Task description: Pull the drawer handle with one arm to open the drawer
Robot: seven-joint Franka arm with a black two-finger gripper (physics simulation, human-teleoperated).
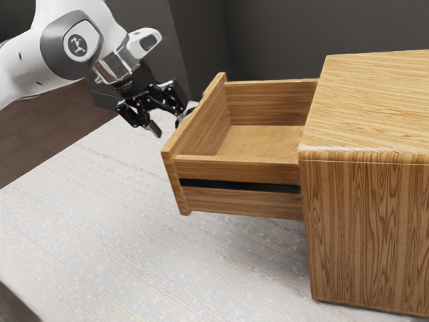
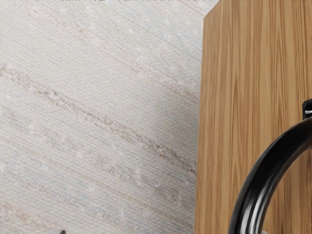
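Nearest me, the pale surface (image 1: pixel 100 255) carries a wooden cabinet (image 1: pixel 375 201). Its drawer (image 1: pixel 234 176) juts well out toward the exterior view's left, the bare hollow inside showing, so I judge the opening as good as done. Beyond the drawer's front panel, the arm (image 1: pixel 40 60) hangs low with its jaws spread apart, grasping nothing. They sit just beside the black handle (image 2: pixel 273 165), probably to pull the drawer a little further out.

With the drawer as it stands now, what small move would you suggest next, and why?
Probably keep the tool at the black handle and pull a little further: the drawer already stands far out of the cabinet, its inside in plain view, so only a little pulling seems left.
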